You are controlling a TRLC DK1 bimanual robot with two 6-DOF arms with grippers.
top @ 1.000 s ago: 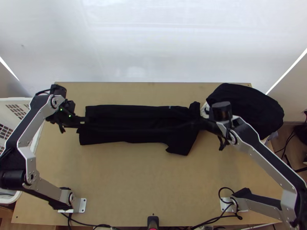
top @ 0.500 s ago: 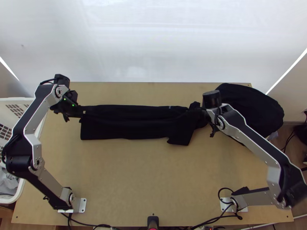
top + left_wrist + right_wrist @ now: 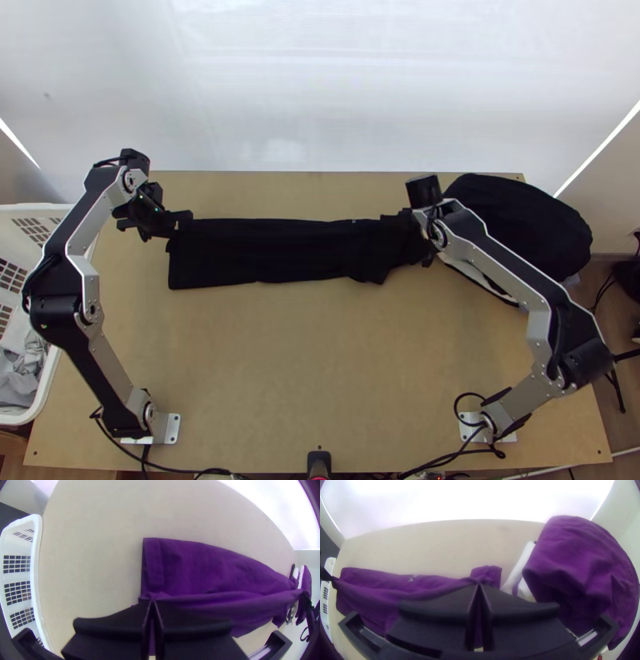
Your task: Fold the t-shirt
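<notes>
Moved both left gripper [image 3: 184, 224] and right gripper [image 3: 404, 221] toward 12 o'clock, drawing along the near edge of the long black fabric t-shirt [image 3: 280, 250]. Stands at 9 o'clock with a white plastic basket [image 3: 50, 374]. Lies farther off, from 10 to 1 o'clock, in a narrow strip with a taut ridge, clamped between both grippers' fingers at opposite ends. Bulges at 2 o'clock with a black cloth heap [image 3: 524, 224].

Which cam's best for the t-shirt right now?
Top view: it has nearly the whole outline of the t-shirt, a long strip seen from above. Left wrist view: one end close up, pinched in the jaws of the left gripper, rest receding. Right wrist view: near the other end, pinched by the right gripper.
</notes>
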